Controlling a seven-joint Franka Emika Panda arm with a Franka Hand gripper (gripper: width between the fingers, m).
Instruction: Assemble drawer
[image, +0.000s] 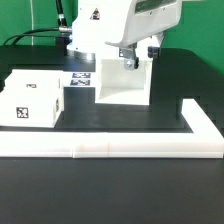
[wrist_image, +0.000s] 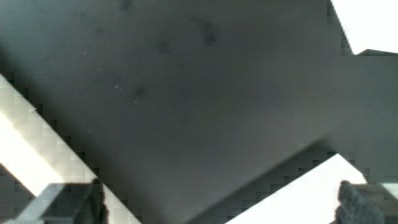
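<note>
Gripper (image: 138, 55) hangs in front of drawer shell (image: 118, 88); contact cannot be told. Jaws wide: wrist view shows fingers (wrist_image: 54, 205) far apart, nothing held between them.

Drawer shell upright mid-table (image: 110, 190), toward far edge, open side facing near edge.

Small drawer box (image: 35, 100), tag on front, sits toward exterior view's left edge, apart from shell.

Marker board (image: 82, 80) flat between them.

L-shaped rail (image: 130, 148) runs along near edge, turns at exterior view's right corner.
</note>
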